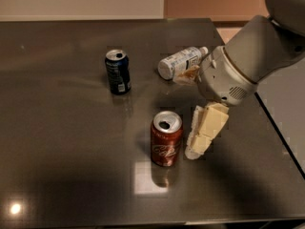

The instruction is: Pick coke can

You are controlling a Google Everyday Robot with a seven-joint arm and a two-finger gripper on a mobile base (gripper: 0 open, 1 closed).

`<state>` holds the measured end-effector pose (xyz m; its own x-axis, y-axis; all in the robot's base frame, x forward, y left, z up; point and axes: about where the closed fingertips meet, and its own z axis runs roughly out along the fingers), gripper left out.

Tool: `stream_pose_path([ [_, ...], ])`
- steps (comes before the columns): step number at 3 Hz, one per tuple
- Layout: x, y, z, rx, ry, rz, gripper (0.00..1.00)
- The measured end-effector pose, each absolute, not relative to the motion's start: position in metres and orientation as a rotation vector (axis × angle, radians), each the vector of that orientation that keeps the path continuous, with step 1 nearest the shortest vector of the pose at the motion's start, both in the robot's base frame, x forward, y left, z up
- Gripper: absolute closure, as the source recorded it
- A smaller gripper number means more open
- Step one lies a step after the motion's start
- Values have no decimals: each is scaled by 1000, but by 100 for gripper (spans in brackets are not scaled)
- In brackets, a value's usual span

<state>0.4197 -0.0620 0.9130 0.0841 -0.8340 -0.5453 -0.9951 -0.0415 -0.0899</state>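
The coke can (166, 139) is red with white script and an open silver top. It stands upright on the dark table (62, 151), near the middle front. My gripper (199, 142) hangs from the grey arm, just to the right of the can and at about its height, very close to it. It is not touching the can.
A dark blue can (117, 72) stands upright behind and to the left of the coke can. A clear plastic bottle with a white label (182, 62) lies on its side at the back, partly behind my arm. The table's right edge (279, 128) runs close to my arm.
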Motion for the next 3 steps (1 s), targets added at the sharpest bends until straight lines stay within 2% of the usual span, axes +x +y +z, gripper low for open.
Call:
stream_pose_path([
  [1,414,-48,900,-1960,1768,537,0],
  [2,395,-29,894,-1989,1710,639,61],
  [3,392,-33,911,-1964,1710,665,84],
])
